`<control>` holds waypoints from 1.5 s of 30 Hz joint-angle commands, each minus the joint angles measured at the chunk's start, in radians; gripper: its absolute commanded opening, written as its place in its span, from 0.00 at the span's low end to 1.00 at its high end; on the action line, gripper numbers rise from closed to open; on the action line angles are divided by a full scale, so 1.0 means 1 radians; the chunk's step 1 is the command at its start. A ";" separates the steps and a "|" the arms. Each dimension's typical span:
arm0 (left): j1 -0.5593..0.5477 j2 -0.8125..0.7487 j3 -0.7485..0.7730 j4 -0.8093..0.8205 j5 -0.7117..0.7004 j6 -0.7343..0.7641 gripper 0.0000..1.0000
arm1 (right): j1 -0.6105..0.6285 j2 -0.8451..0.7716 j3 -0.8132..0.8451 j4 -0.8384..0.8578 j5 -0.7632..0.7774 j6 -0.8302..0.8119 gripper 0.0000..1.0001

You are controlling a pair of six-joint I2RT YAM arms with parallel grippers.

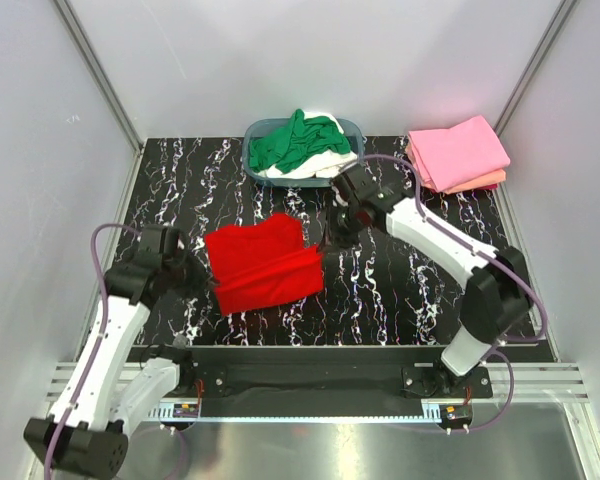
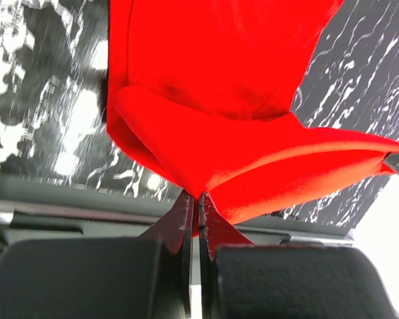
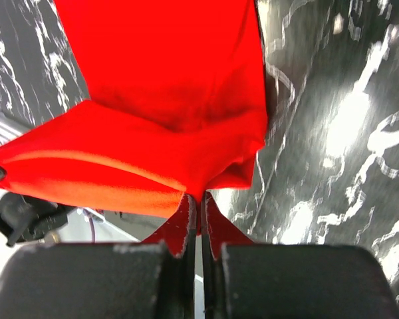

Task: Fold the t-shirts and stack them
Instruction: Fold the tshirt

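The bright red t-shirt lies partly folded in the middle of the black marbled table. My left gripper is shut on its left edge, and the cloth is pinched between the fingertips in the left wrist view. My right gripper is shut on its right edge, with the cloth pinched in the right wrist view. Both hold a fold of the shirt lifted slightly off the table. Green and white t-shirts lie bunched in the basket. Folded pink and salmon shirts are stacked at the far right.
The blue-grey plastic basket stands at the back centre. Grey walls close in the table on the left, back and right. The table's front edge and the arm bases' rail lie close in front of the shirt.
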 commanded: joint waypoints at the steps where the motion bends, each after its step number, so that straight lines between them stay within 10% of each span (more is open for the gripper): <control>1: 0.016 0.079 0.071 0.085 -0.037 0.060 0.00 | -0.038 0.067 0.149 -0.068 0.023 -0.084 0.00; 15: 0.235 0.390 0.170 0.205 0.070 0.215 0.00 | -0.092 0.452 0.588 -0.196 -0.036 -0.143 0.00; 23: 0.307 0.764 0.390 0.250 0.104 0.289 0.00 | -0.138 0.829 1.126 -0.327 -0.016 -0.098 0.03; 25: 0.321 0.916 0.502 0.233 0.072 0.287 0.06 | -0.162 0.952 1.328 -0.326 -0.028 -0.067 0.39; 27: 0.332 1.019 0.570 0.245 0.122 0.310 0.42 | -0.181 0.988 1.372 -0.277 -0.081 -0.026 0.99; 33: 0.352 1.078 0.632 0.239 0.109 0.318 0.89 | -0.192 0.800 1.086 -0.062 -0.105 -0.117 1.00; 45: 0.349 0.796 0.423 0.330 -0.017 0.347 0.78 | -0.173 0.371 0.230 0.373 -0.206 -0.071 0.91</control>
